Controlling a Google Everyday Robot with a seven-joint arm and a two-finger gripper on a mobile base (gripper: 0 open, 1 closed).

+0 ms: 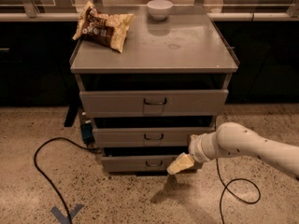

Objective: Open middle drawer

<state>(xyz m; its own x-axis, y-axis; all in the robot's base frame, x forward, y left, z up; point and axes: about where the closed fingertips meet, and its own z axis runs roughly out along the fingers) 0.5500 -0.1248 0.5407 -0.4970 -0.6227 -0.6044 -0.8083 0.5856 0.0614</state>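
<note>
Middle drawer (187, 136): grey flat front, second of three in the grey metal cabinet (154, 57), directly under the top drawer (196, 101) and above the bottom drawer (126, 163). Its small dark wire handle (153, 136) sits at the centre of the front. A dark gap runs along the front's upper edge and no tray interior is visible. From this angle I can't tell how far out it stands, if at all.

Gripper (180, 164) is below that front, low in front of the right part of the bottom drawer, to the right of the bottom handle (154, 163) and lower right of the middle handle. It is not on either handle. Its cream tip points down and left toward the floor. Gripper state: can't tell from this view. The white arm (243, 143) comes in from the right edge, speckled with small dark dots, its wrist just beside the cabinet's lower right corner. The gripper's shadow falls on the floor right under it.

On the cabinet top there is a chip bag (103, 27) at the rear left, lying flat and slightly angled, and a white bowl (160, 8) at rear centre, upright. The two are well apart.

The speckled floor (140, 199) has a black cable (39, 164) looping on the left, a second black cable (238, 190) looped on the right under the arm, and a blue tape mark (65, 213) near the bottom edge. A small blue object (86, 129) sits against the cabinet's left side.
</note>
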